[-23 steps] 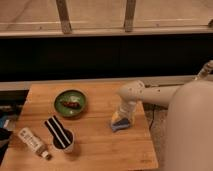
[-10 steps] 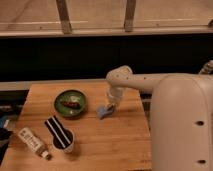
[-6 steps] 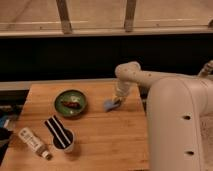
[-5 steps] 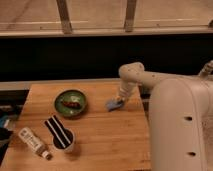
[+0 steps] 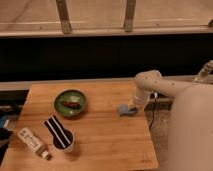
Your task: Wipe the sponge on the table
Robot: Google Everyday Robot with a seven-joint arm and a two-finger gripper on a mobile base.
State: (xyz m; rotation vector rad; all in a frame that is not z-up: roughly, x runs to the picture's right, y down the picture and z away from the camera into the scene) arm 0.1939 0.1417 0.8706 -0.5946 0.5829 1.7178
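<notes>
The light-blue sponge (image 5: 125,110) lies flat on the wooden table (image 5: 100,145), near its right edge and towards the back. My gripper (image 5: 133,105) comes down from the white arm on the right and is shut on the sponge's right end, pressing it against the wood. The arm's wrist hides part of the sponge.
A green bowl (image 5: 70,102) with something dark in it sits at the back left. A black-and-white striped cloth (image 5: 56,131) drapes over a cup at the front left, with a white bottle (image 5: 33,142) lying beside it. The table's right edge is close to the gripper.
The gripper has slid the sponge across the table, first left towards the bowl, then right and back to near the right edge.
</notes>
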